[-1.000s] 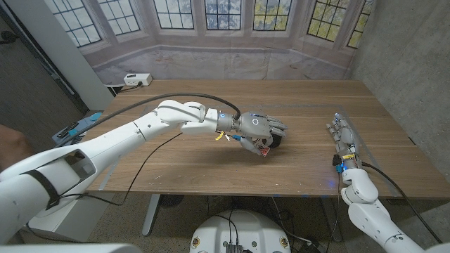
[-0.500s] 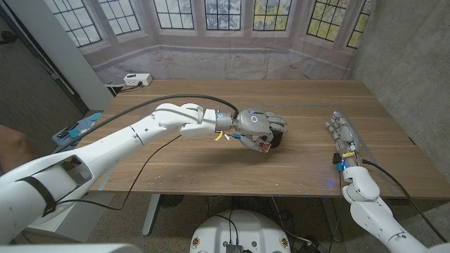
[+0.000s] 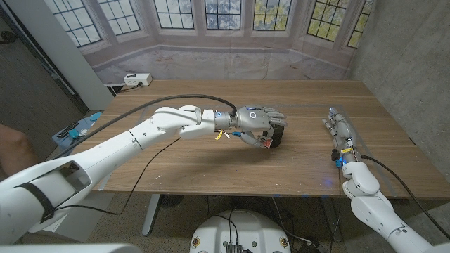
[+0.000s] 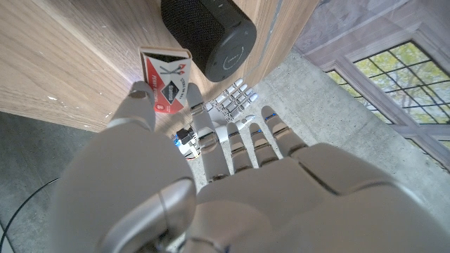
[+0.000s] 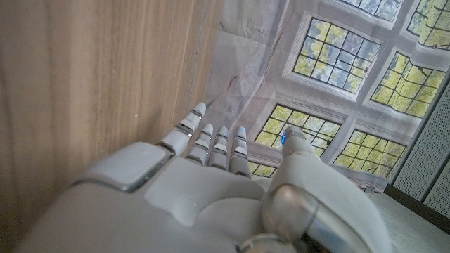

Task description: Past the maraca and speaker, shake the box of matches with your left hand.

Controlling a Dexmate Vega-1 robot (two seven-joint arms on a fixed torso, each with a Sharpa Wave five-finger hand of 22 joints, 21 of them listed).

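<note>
Matchbox (image 4: 166, 79): small, flat, red-and-white printed card, held above the wooden table (image 3: 211, 165) just beside the black speaker (image 4: 209, 35). Left hand (image 3: 256, 121) holds the box; in the left wrist view its fingers (image 4: 211, 144) are spread, one tip against the box, thumb against its near edge. Thumb and forefinger touch the box. Nothing else is held.

Judgement: box is light and fairly stiff, but thin card will dent under a hard squeeze. Smooth printed faces may slip; best pinched across the two long narrow edges, thumb against fingers. Contents unseen; presumably loose matches in a sliding tray, so pressure on the ends could push it open.

Right hand (image 3: 342, 133) waits well apart at the table's right side, fingers straight and close together, empty.
</note>
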